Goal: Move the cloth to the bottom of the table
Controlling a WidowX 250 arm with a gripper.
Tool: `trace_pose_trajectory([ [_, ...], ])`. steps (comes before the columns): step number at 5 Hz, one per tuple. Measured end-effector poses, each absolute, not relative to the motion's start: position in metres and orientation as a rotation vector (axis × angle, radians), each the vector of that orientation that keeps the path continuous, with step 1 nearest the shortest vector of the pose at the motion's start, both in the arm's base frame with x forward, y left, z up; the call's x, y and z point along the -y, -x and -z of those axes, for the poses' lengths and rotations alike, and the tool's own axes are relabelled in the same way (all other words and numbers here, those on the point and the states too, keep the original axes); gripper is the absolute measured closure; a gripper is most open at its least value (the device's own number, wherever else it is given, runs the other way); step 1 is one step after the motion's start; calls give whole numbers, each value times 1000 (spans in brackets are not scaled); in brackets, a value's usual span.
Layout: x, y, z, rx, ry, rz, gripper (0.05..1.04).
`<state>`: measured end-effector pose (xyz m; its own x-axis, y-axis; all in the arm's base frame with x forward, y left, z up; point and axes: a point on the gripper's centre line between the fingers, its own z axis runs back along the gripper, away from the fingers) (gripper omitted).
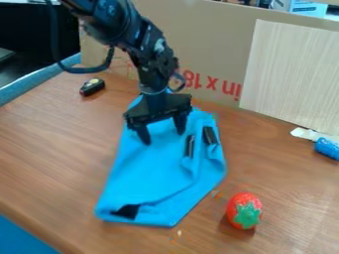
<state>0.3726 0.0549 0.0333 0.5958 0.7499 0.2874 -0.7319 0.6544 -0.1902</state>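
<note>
- so the arm [156, 60] comes in from the upper left, angling down to about mid-frame
- gripper's [164, 138] hanging pretty much straight down, a bit left of center
- fingers [143, 134] are spread apart, clear gap between them
- black cable [86, 70] loops off its left side, upper left of frame

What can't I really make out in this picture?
In the camera view:
- Whether the gripper touches the blue cloth or hangs just above it: the slanted angle leaves that unclear.
- The cloth's far end: partly hidden behind the gripper.
- What, if anything, lies under the cloth: its fabric covers it.
- The blue object at right: cut off by the picture's edge.
- What the small black object is: too small and blurred.
</note>
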Motion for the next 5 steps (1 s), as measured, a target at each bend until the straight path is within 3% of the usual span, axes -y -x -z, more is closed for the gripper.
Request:
trace_pose_trajectory([
  [1,-55,-363,-34,340,73,-872,84],
  [2,-50,-355,-54,343,118,-844,84],
  [4,-44,-373,-94,370,157,-835,84],
  [5,-48,-377,-116,338,123,-817,84],
])
